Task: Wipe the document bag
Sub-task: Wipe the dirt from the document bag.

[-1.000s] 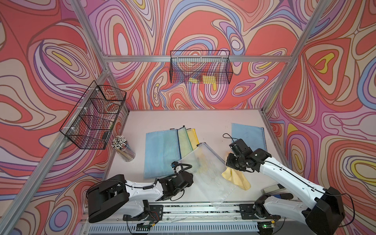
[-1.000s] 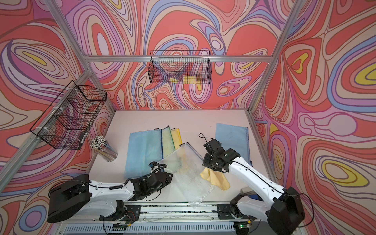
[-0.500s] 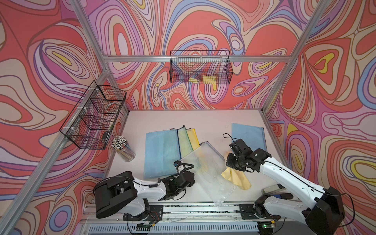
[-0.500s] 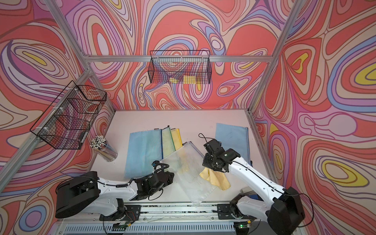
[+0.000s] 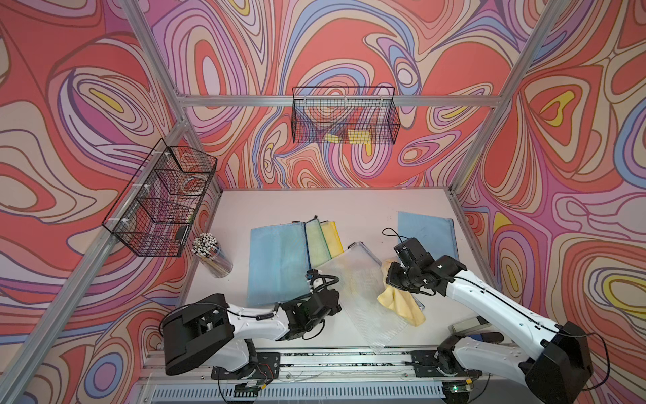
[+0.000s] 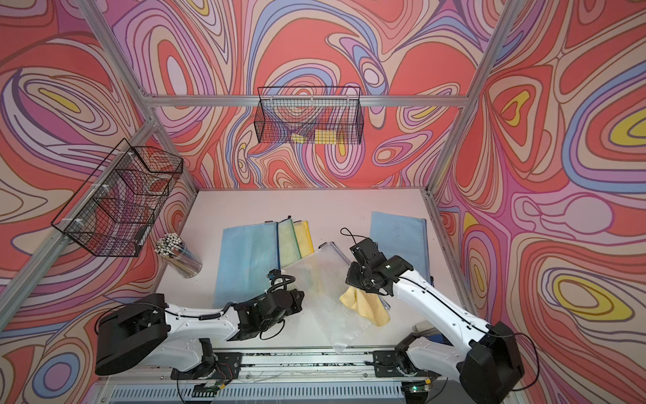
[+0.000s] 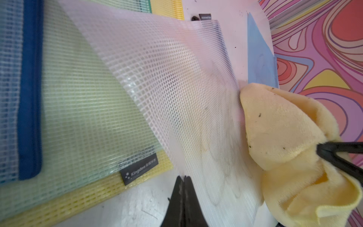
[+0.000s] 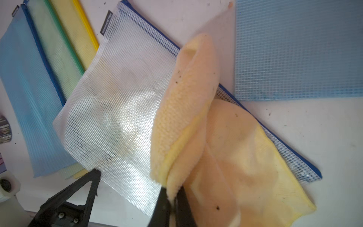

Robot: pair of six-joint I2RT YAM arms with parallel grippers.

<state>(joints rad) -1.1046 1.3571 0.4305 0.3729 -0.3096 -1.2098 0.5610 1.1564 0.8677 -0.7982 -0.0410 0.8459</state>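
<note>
Clear mesh document bag [image 8: 117, 110] has the left gripper [image 7: 183, 177] shut against its edge, the right gripper [image 8: 173, 194] clamping a yellow microfibre cloth [image 8: 245, 157] on it.

On the bench [image 5: 314, 206] I see the document bag [image 5: 356, 293] central, cloth [image 5: 402, 304] on its three-o'clock edge, stacked bags [image 5: 276, 262] at ten, lone bag [image 5: 428, 231] at one.

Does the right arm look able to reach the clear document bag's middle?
Probably yes: the right gripper, shut on the yellow cloth, sits at one edge of the clear document bag; its middle lies bare, the left gripper at the opposite edge.
</note>
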